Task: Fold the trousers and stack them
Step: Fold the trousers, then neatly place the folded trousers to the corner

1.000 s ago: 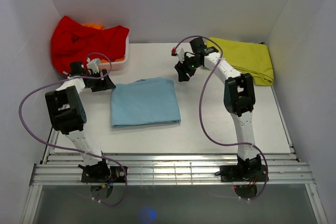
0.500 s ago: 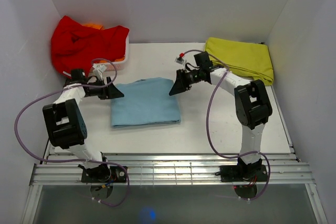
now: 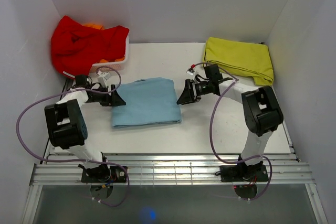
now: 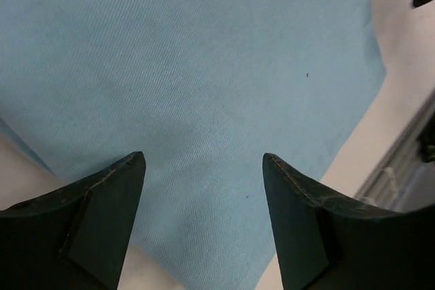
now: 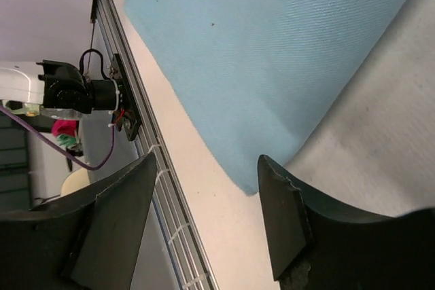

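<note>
The light sky-blue trousers [image 3: 144, 102] lie folded into a flat rectangle in the middle of the white table [image 3: 231, 129]. My left gripper [image 3: 118, 99] stands open at their left edge, low over the cloth; in the left wrist view the trousers [image 4: 204, 66] fill the space between and beyond its fingers [image 4: 102, 215]. My right gripper [image 3: 181, 97] stands open at the right edge. In the right wrist view the trousers [image 5: 272, 52] and their near corner lie just ahead of the gripper [image 5: 207, 161], nothing between the jaws.
A bright red garment [image 3: 84, 43] is heaped over a white basket [image 3: 111, 66] at the back left. A yellow-green folded garment [image 3: 241, 59] lies at the back right. White walls close the sides and back; a metal rail [image 3: 173, 171] runs along the near edge.
Both arms have swung toward the near edge of the table, ending at the left and right edges of the folded trousers. The trousers have not moved.
</note>
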